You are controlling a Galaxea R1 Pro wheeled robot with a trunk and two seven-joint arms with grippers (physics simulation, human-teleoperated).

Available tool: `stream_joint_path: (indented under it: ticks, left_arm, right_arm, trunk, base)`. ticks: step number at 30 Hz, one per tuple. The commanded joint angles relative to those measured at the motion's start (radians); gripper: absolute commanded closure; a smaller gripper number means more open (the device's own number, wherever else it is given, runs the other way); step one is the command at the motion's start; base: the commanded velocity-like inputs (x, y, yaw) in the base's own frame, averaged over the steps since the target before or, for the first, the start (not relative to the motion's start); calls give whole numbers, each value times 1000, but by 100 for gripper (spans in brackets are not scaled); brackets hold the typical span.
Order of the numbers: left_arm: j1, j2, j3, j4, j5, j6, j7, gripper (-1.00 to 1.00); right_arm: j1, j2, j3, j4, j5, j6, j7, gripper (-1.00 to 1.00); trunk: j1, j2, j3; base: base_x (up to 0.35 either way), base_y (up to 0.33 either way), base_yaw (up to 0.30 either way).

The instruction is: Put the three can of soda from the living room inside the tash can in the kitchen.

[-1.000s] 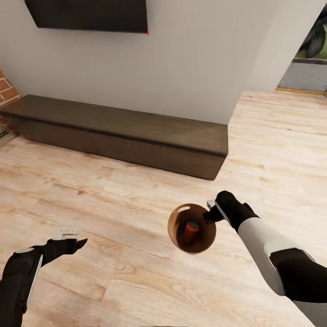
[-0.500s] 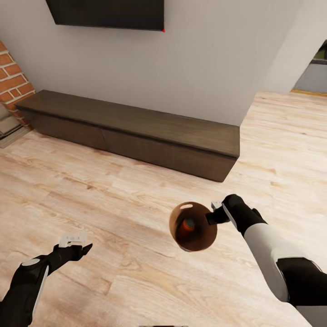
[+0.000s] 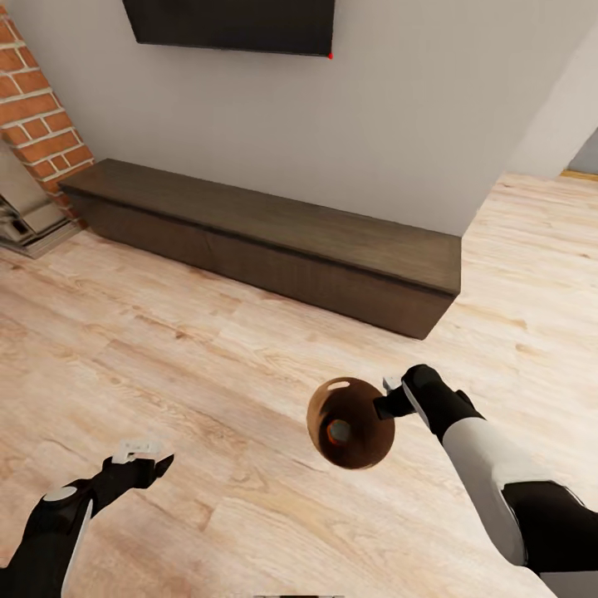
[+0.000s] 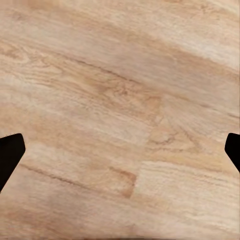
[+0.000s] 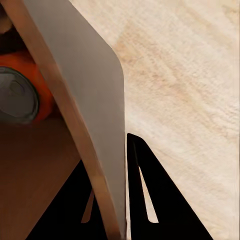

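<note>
Pale wooden floor [image 3: 249,365] before a long dark low cabinet [image 3: 274,249]; the right hand [image 3: 387,400] clenches the round brown-lined bin's [image 3: 365,453] rim, an orange can [image 5: 37,82] inside, while the left hand [image 3: 139,454] hangs released.

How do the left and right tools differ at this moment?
The right tool is shut on the trash can rim, carrying it above the wood floor with an orange soda can inside. The left tool is open, fingers spread wide, holding nothing. Both hang above the floor.
</note>
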Motion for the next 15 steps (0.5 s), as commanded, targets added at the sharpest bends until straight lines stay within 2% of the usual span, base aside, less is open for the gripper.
stream_joint_path:
  ticks: [1, 7, 12, 15]
  left_arm:
    - [1, -2, 0, 0, 0, 0, 0, -100]
    - [1, -6, 0, 0, 0, -1, 0, -100]
    - [3, -7, 0, -1, 0, -1, -1, -100]
    - [3, -7, 0, -3, 0, -1, -1, -100]
  right_arm:
    - [2, 0, -2, 0, -30, 1, 5, 100]
    - [6, 2, -1, 0, -31, -5, 10, 100]
    - [7, 1, -1, 0, -29, -7, 19, 100]
    - [9, -9, 12, 0, -22, -7, 20, 100]
  trunk:
    - [0, 0, 0]
    - [0, 0, -1]
    - [0, 0, -1]
    - [0, 0, -1]
  base:
    - [0, 0, 248]
    - [0, 0, 207]
    - [0, 0, 38]
    - [0, 0, 7]
